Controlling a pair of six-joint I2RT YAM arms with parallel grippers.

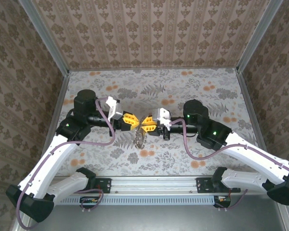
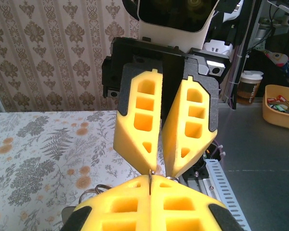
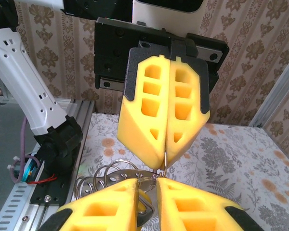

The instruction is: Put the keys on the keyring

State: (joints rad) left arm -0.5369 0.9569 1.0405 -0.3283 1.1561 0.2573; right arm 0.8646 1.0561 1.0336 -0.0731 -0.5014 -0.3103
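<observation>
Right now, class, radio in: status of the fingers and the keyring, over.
Left fingers shut on keyring wire. Right fingers slightly apart. Tips meeting.

Opposing fingers (image 1: 130, 121) tip to tip; bare table (image 1: 192, 91) all around

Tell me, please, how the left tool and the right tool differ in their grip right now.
The left tool is shut flush on a thin wire of the keyring. The right tool shows a narrow gap between its fingers. Both are yellow and meet tip to tip.
</observation>
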